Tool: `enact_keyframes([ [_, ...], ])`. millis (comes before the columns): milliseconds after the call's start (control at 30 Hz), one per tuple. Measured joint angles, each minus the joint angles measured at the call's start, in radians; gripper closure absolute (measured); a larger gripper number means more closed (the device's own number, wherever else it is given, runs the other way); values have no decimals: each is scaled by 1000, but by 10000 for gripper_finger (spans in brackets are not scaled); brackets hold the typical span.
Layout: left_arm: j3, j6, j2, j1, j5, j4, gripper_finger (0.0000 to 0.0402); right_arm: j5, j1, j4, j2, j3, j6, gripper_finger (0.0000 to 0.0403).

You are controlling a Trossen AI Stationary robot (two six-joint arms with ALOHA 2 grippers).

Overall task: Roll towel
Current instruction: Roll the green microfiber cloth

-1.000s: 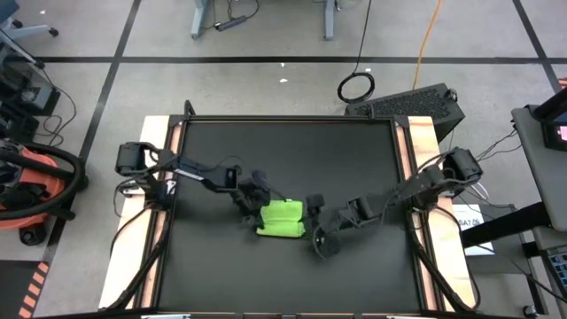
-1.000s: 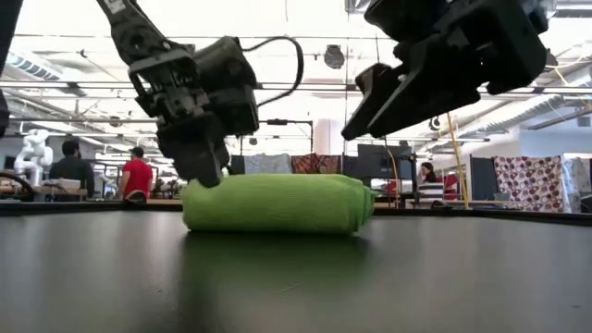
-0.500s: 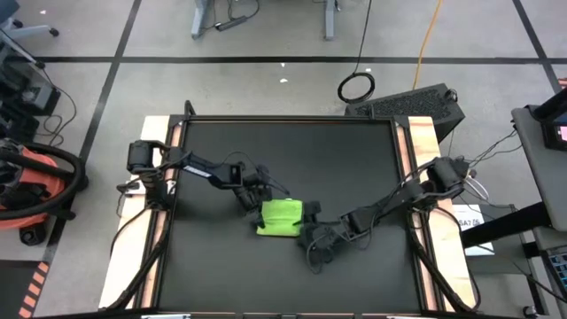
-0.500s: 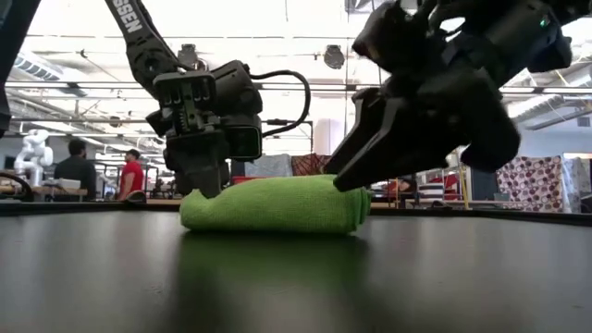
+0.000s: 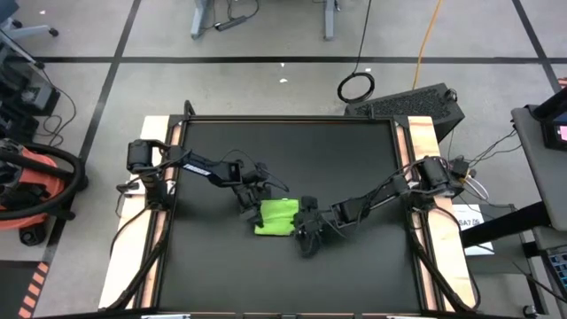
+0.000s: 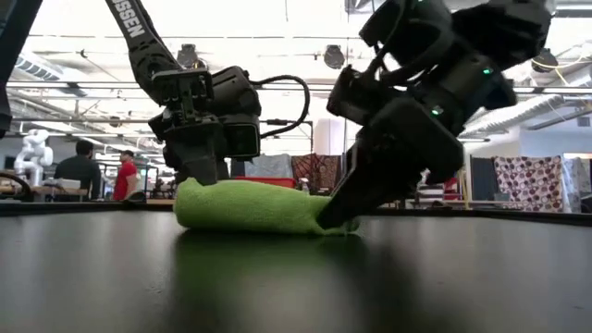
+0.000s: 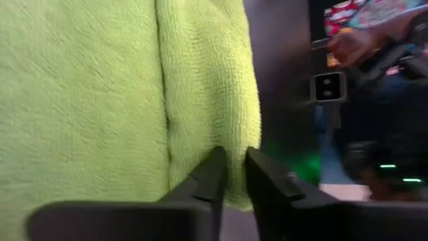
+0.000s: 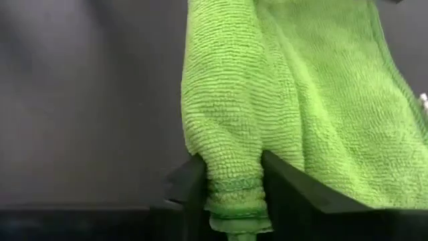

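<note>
High view: the towel (image 5: 275, 217), lime green and folded into a thick bundle, is recorded lying near the middle of the black table (image 5: 354, 151), with the left gripper (image 5: 252, 203) set at its far left edge, fingers (image 7: 212, 175) narrowly parted with a slim gap and the towel's edge seen between them, and the right gripper (image 5: 303, 227) set at its right end, fingers (image 8: 189, 179) pinched on a fold of the cloth. Wooden side strips (image 5: 423, 142) are noted along the tabletop's edges, grey tiled floor (image 5: 266, 89) with dark lines beyond it, and a coiled cable (image 5: 356, 87) on that floor. Low view: seated people (image 6: 81, 166), patterned hangings (image 6: 527, 183) and ceiling lights are noted behind the table.
</note>
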Motion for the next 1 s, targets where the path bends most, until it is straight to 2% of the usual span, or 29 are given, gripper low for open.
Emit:
enact_keyframes([
  [200,11,50,-148,0,-99,1,226,-201,-72,-13,-19,-1,58,380],
  [267,8,82,-201,-16,-170,-27,194,-286,-100,-24,-22,-2,88,390],
  [333,10,148,-259,-55,-266,-47,176,-370,-131,-30,-22,-2,127,384],
  [533,10,359,-320,-267,-616,-108,178,-536,-209,-42,-21,-3,212,386],
  [700,11,465,-298,-407,-829,-99,189,-630,-264,-44,-20,-4,264,393],
  [833,11,499,-252,-447,-943,-92,190,-698,-300,-30,-19,-5,298,391],
  [1000,11,513,-166,-439,-1023,-91,190,-753,-323,-21,-19,-5,327,390],
])
